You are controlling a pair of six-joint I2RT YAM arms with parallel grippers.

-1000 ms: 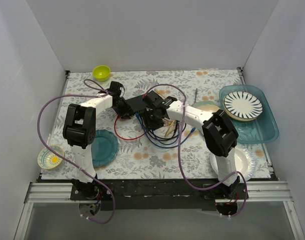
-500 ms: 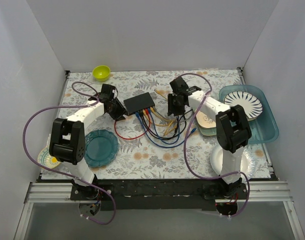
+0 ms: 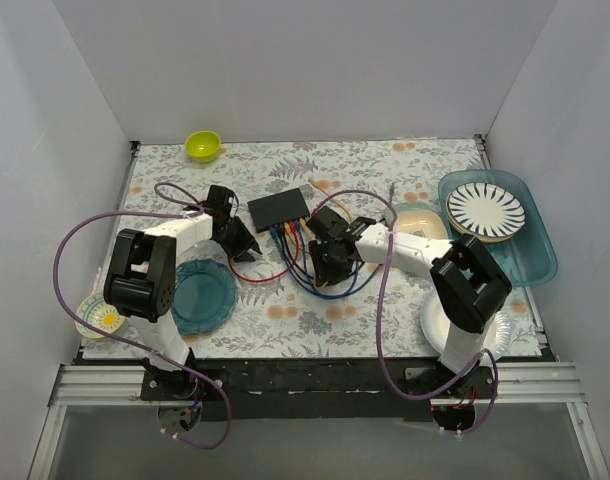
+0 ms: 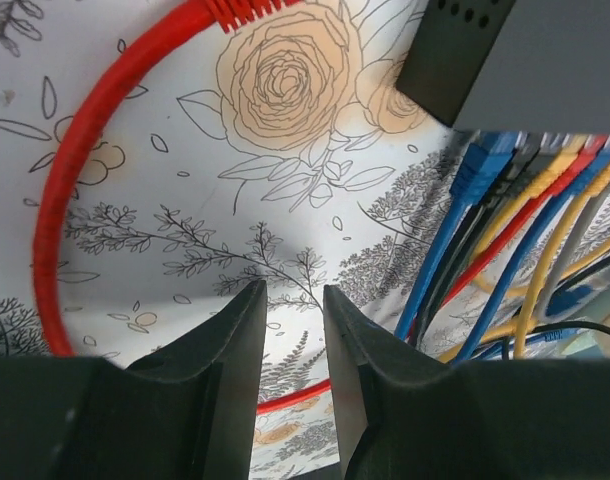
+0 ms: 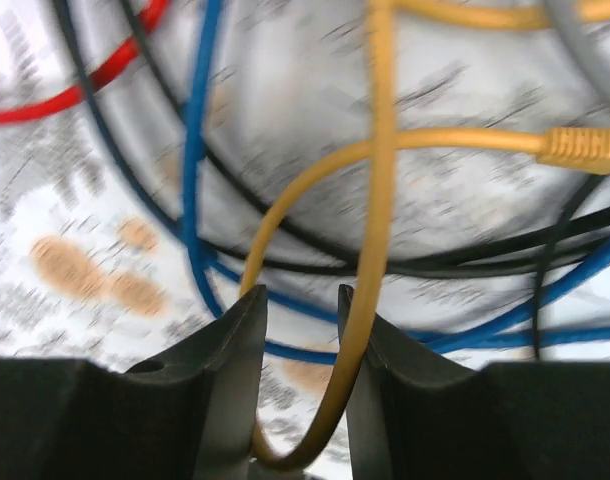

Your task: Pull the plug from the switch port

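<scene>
The switch (image 3: 279, 208) is a flat black box lying mid-table, with blue, yellow, red and black cables (image 3: 303, 262) fanning out of its near edge. My left gripper (image 3: 241, 246) sits just left of those cables, over a red cable loop (image 3: 257, 274). In the left wrist view it (image 4: 293, 295) is slightly open and empty, with the switch (image 4: 525, 50) and its plugs (image 4: 480, 165) at the upper right. My right gripper (image 3: 325, 256) hovers over the cable bundle. In the right wrist view it (image 5: 300, 300) is open, and a yellow cable (image 5: 380, 200) loops loosely down through its gap.
A lime bowl (image 3: 202, 145) stands at the back left. A teal plate (image 3: 203, 293) and a small patterned bowl (image 3: 100, 315) are at the near left. A blue tray (image 3: 530, 265) with a striped plate (image 3: 485, 210) is at the right, next to a beige plate (image 3: 417, 218). A white plate (image 3: 493, 322) is at the near right.
My right gripper swung from the switch's far right side down and left onto the cable bundle. My left gripper moved nearer and slightly right, off the switch's left end.
</scene>
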